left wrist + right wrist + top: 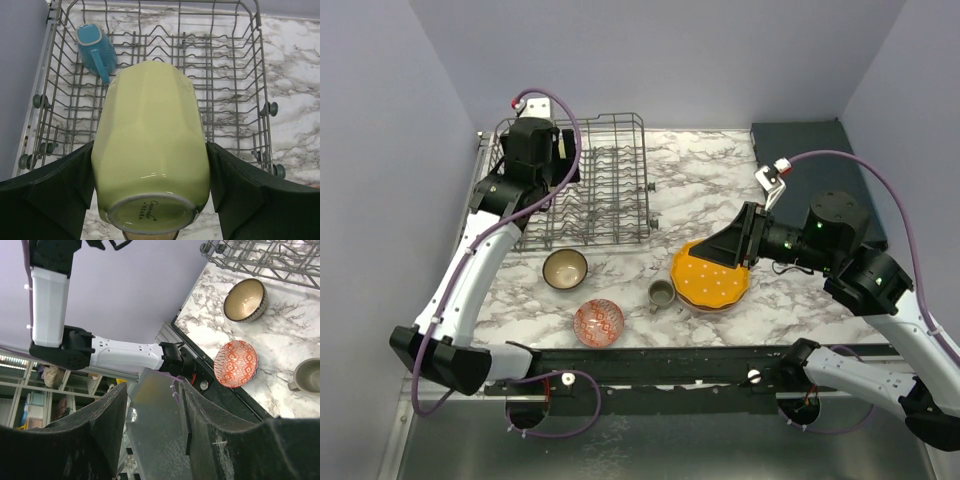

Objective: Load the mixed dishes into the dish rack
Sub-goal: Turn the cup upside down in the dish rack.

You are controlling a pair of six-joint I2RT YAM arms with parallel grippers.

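While the left gripper [150, 167] clasps the yellow mug [150, 145] above the rack [261, 55], lower it beside the blue mug [94, 46], probably between tines. The right gripper [152, 405] is half-open and empty.

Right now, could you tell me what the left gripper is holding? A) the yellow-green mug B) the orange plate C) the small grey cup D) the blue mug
A: the left wrist view shows the yellow-green mug clamped between the fingers of the left gripper above the dish rack, while the blue mug lies inside the rack.
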